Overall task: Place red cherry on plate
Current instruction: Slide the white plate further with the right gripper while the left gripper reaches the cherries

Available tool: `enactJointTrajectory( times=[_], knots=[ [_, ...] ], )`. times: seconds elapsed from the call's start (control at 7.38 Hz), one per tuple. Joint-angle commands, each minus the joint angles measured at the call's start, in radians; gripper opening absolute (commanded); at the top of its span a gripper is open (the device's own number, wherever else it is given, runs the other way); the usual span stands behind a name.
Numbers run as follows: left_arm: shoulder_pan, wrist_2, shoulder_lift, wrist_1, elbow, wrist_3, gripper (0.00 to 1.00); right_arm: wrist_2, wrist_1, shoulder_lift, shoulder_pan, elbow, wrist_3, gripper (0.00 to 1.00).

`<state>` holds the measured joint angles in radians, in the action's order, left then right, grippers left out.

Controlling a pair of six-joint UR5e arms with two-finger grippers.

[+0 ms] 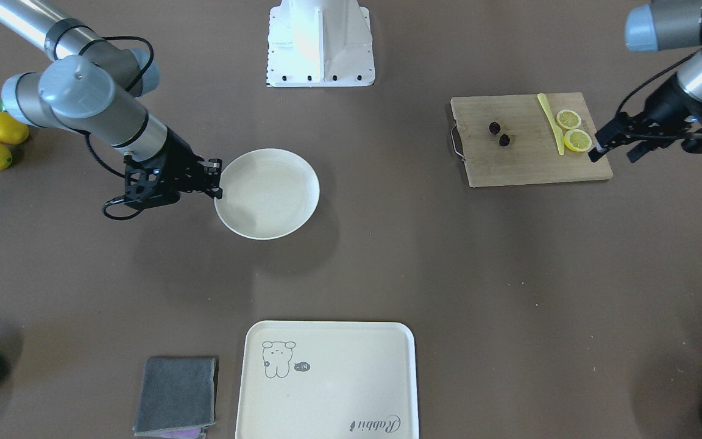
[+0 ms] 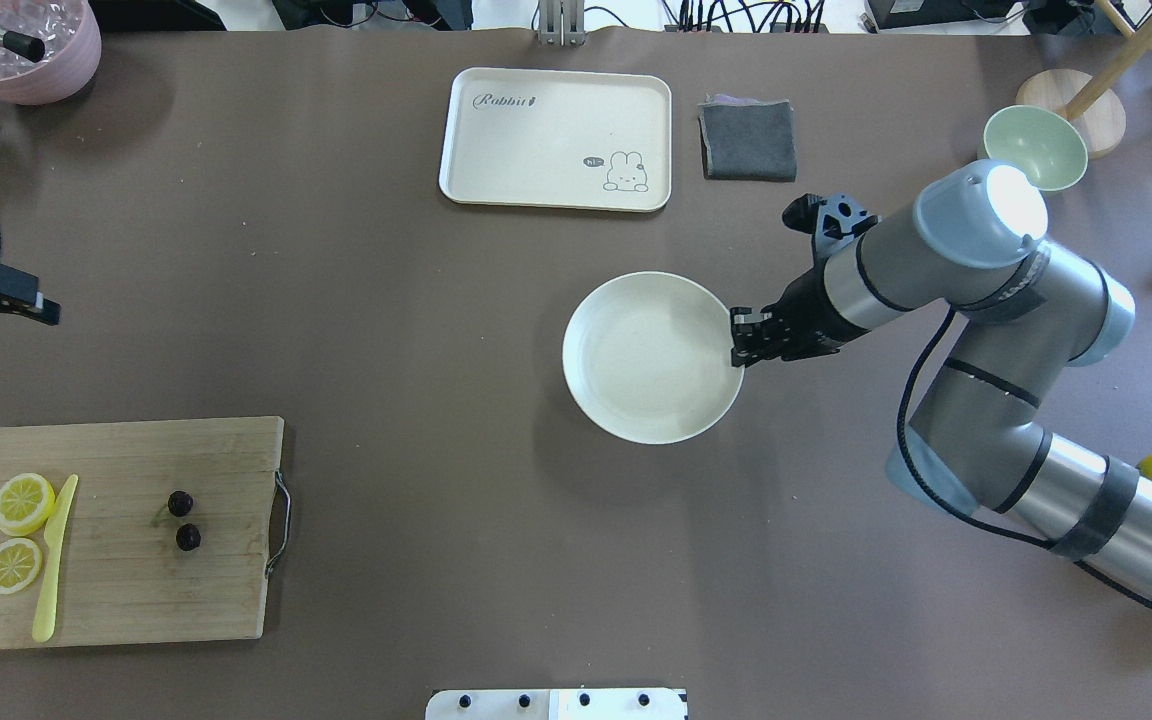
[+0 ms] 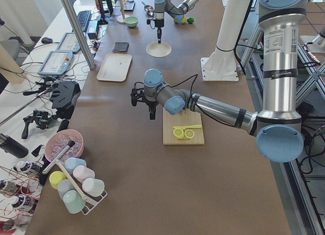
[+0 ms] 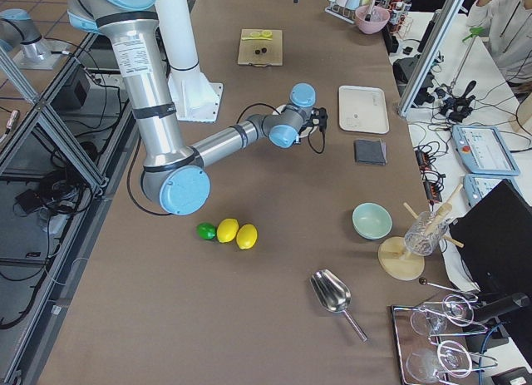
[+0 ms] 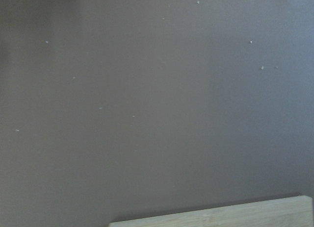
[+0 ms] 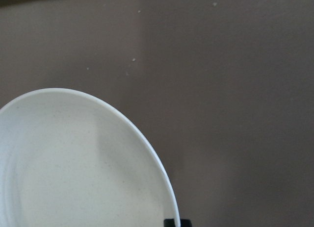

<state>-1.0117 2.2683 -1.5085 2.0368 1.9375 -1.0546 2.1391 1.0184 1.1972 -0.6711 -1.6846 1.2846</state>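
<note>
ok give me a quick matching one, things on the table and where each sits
Things:
1. pair of dark maroon round cherries
2. round cream-white plate
3. folded grey cloth
4. yellow plastic knife

Places:
a. beside the rectangular cream tray
b. rim at the right end effector
c. alongside two lemon slices
d. on the wooden cutting board, nearer its handle

Pairs: 1-d, 2-b, 3-a, 4-c

Bright, even light; soft shadow beside plate (image 1: 269, 194); wrist views blurry.
</note>
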Motion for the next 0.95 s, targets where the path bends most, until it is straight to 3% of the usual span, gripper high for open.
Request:
enactJointTrajectory(
  times=[0.0, 0.54, 0.81],
  knots=[
    [0.219, -0.153, -0.010, 0.028, 0.041, -0.300, 0.97, -0.071, 0.006, -0.040, 0.067, 0.006, 0.038, 0.00],
    [0.399, -0.277, 0.017, 0.051, 0.044, -0.366, 0.96, -0.090, 0.006, -0.048, 0.116, 0.011, 0.036, 0.00],
    [0.403, -0.280, 0.037, 0.052, 0.046, -0.366, 0.94, -0.088, 0.003, -0.048, 0.133, 0.013, 0.035, 0.00]
  ],
)
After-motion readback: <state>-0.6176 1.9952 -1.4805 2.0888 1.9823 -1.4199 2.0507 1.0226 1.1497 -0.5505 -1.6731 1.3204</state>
